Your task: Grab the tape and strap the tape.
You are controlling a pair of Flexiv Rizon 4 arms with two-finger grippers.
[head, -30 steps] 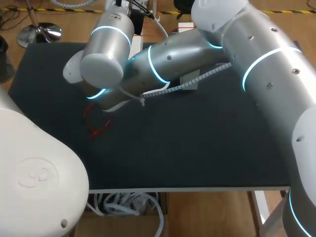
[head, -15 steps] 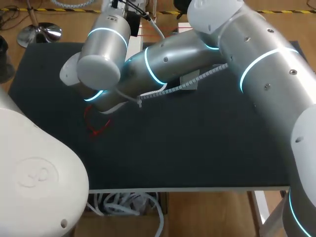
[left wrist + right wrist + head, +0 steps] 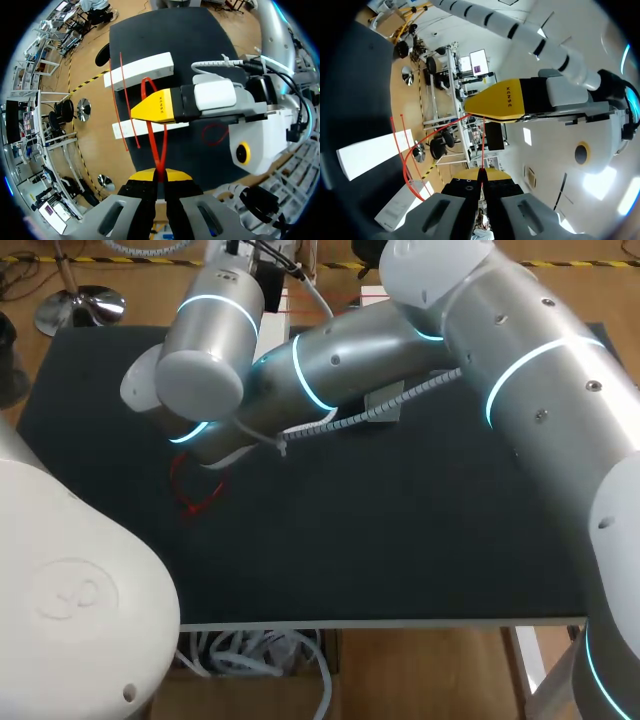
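Note:
The tape is a thin red strap (image 3: 152, 130). In the left wrist view it runs from between my left gripper (image 3: 160, 175), which is shut on it, up in a loop to my right gripper (image 3: 157, 106). In the right wrist view my right gripper (image 3: 481, 174) is shut on the same strap (image 3: 482, 150), and my left gripper (image 3: 500, 102) pinches it just ahead. Another length of red strap (image 3: 122, 100) hangs past the white boxes. A loose red loop (image 3: 195, 490) lies on the black table. In the head view my right arm (image 3: 330, 360) hides both grippers.
Two long white boxes (image 3: 140, 70) (image 3: 125, 129) lie at the table's far edge, under the grippers. The black table top (image 3: 400, 520) stretches bare toward the front edge. A coiled white cable (image 3: 360, 418) runs along my right arm.
My right arm has shifted slightly left and toward the front edge since a second ago, then held still. Both grips on the strap are unchanged.

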